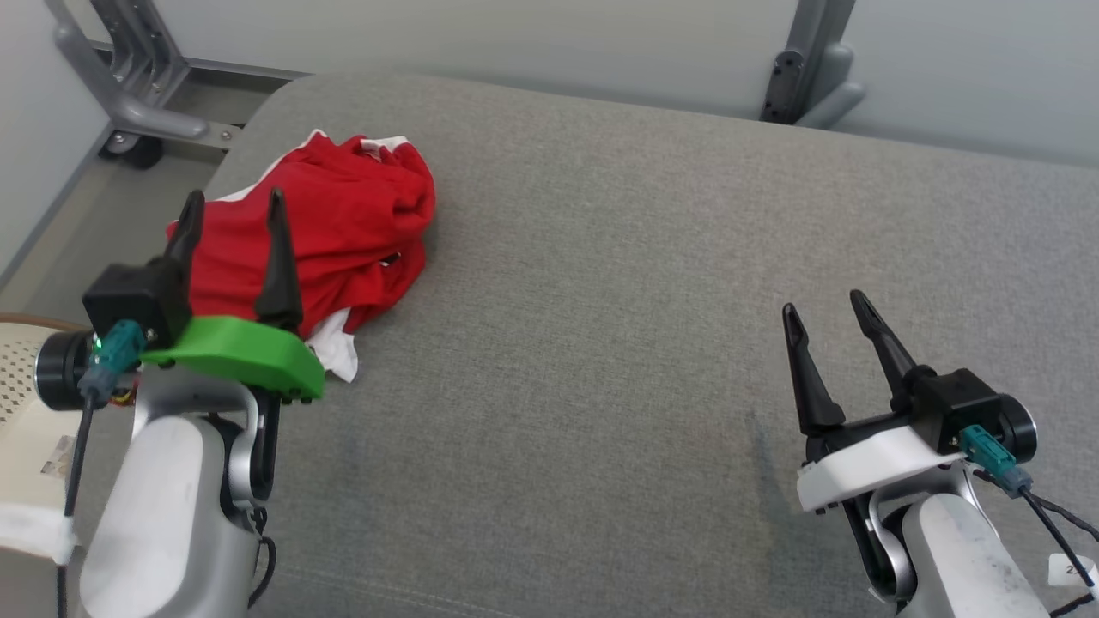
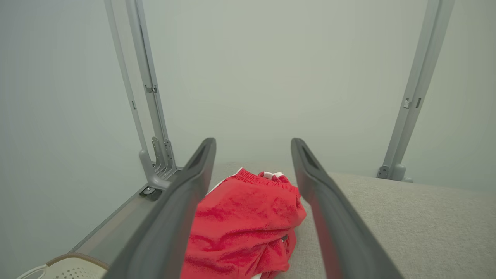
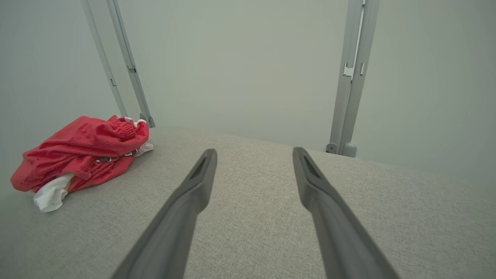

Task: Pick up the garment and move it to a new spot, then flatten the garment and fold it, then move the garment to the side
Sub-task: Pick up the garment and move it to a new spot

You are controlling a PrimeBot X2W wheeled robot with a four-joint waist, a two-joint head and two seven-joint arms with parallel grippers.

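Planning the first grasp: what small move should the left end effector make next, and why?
Probably ease the left end effector forward and down onto the crumpled red garment. It is open, holds nothing, and the heap lies just ahead of it; the right end effector is far off across the grey cushion.

A grey fabric-covered bench [image 1: 652, 283] with a rounded corner carries a crumpled red garment [image 1: 343, 223] with white trim, lying near its far left corner.
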